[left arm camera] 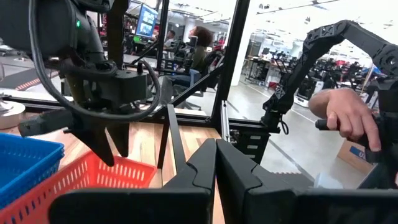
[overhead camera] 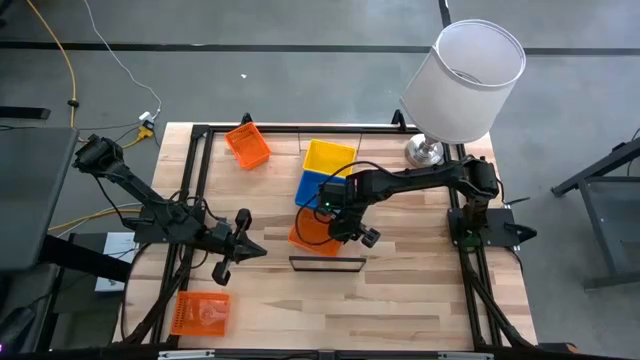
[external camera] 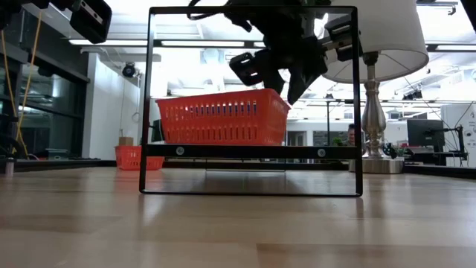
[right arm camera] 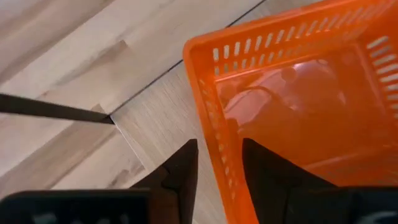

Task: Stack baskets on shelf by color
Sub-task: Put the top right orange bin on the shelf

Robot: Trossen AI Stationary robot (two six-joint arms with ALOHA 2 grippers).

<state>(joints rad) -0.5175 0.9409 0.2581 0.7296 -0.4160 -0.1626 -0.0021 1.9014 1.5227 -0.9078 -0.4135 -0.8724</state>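
A red basket (overhead camera: 312, 234) sits on the shelf (external camera: 253, 151), at the end nearest the table's near edge. Behind it on the shelf come a blue basket (overhead camera: 316, 187) and a yellow basket (overhead camera: 330, 157). My right gripper (right arm camera: 219, 168) hovers over the red basket's corner (external camera: 282, 95), open. One finger (right arm camera: 183, 171) stands outside the basket's wall (right arm camera: 217, 134) and one inside, with wood showing between the outer finger and the wall. My left gripper (left arm camera: 216, 165) is shut and holds nothing, over the table left of the shelf (overhead camera: 238, 243).
Two more red baskets lie on the table, one near the far edge (overhead camera: 247, 145) and one near the near left corner (overhead camera: 200, 312). A lamp (overhead camera: 465, 80) stands at the far right. The shelf's black end frame (external camera: 357, 97) rises on the near side of my right gripper. A person's hand (left arm camera: 345, 115) shows beyond the table.
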